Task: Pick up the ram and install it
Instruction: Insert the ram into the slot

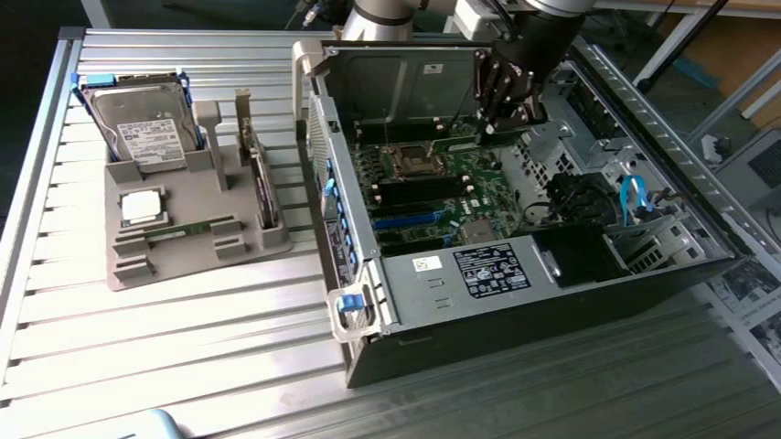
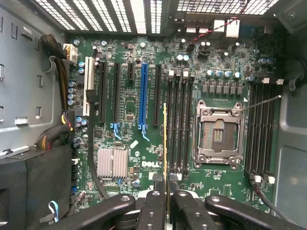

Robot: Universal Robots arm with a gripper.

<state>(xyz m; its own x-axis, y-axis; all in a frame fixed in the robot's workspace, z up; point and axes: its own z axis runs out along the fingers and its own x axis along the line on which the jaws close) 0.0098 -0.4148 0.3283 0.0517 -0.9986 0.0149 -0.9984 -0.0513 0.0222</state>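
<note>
I'm in the install step: the claw (image 2: 166, 197) is pinched nearly closed on the ram (image 2: 165, 143), holding it edge-on above the motherboard (image 2: 127, 143) inside the open computer case (image 1: 513, 338) at the right of the exterior view. In the wrist view the stick's thin edge runs parallel to the bank of black memory slots (image 2: 180, 120) beside the empty CPU socket (image 2: 218, 132), just off the outermost slot on the side away from the socket. I judge seating calls for a slight sideways correction over a slot, then a straight, even press.
</note>
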